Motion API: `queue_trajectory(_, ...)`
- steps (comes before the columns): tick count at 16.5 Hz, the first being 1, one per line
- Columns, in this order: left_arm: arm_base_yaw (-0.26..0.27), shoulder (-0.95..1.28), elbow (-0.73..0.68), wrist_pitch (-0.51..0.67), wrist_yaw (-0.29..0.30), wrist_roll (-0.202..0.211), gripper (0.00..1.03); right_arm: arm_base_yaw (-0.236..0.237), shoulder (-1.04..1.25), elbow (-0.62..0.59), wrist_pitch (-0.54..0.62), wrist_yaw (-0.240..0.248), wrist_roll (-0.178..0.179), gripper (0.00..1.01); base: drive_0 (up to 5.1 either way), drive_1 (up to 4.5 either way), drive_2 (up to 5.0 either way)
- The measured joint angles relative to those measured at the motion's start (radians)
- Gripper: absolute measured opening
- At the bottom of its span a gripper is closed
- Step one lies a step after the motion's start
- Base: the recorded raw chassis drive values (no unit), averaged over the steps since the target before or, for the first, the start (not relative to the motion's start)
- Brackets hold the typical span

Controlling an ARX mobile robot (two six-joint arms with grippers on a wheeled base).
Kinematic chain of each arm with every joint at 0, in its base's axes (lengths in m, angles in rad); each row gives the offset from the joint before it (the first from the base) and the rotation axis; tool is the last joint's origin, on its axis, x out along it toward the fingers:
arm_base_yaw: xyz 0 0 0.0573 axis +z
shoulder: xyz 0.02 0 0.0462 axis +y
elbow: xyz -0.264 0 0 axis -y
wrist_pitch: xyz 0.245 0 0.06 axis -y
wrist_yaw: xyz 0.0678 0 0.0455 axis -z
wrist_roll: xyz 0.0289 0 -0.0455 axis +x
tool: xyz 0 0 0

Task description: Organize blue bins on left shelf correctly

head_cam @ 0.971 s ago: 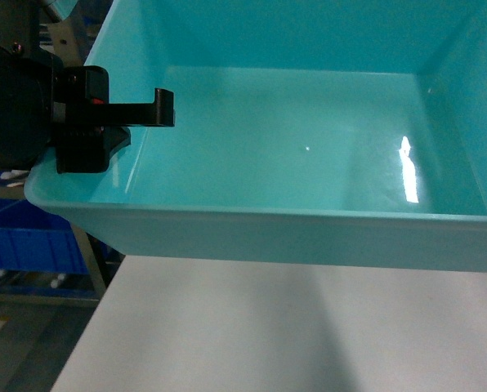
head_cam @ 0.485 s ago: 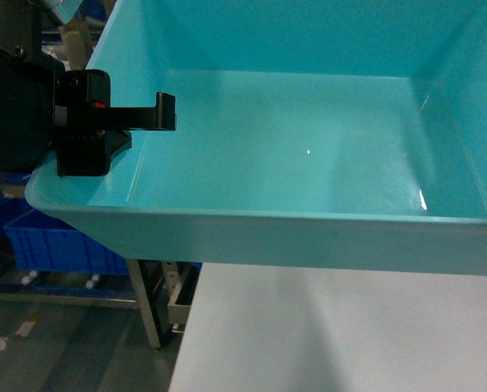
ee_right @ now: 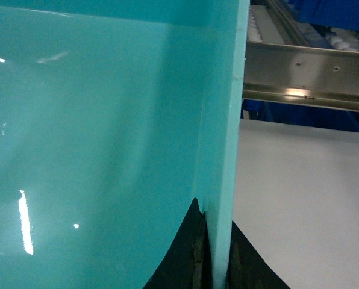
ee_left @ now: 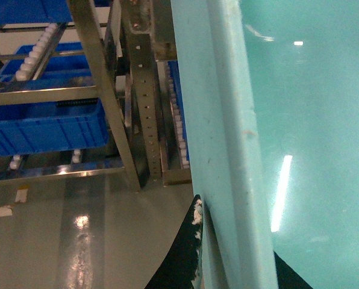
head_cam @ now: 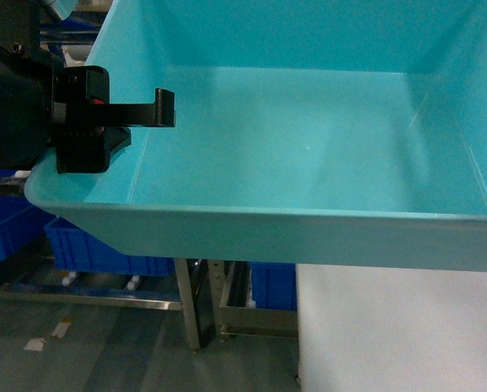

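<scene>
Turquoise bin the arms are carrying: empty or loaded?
Empty. Head view shows the turquoise bin's whole floor bare; both wrist views show only smooth inner wall, with each tool clamped over a side rim.

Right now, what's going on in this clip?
The robot is carrying a turquoise bin with both arms. The left tool is clamped on the bin's left wall, and the right tool grips the right wall the same way. The bin is empty and held up in front of the head camera. Below it, to the left, stands the steel roller rack with dark-blue crates; a white tabletop lies to the right.
</scene>
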Motion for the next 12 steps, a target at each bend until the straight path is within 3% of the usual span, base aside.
queue_trajectory(12, 0.000, 0.000, 0.000, -0.002, 0.000, 0.000, 0.06, 0.000, 0.000, 0.000, -0.002, 0.000, 0.000, 0.02, -5.0, 2.37, 2.4)
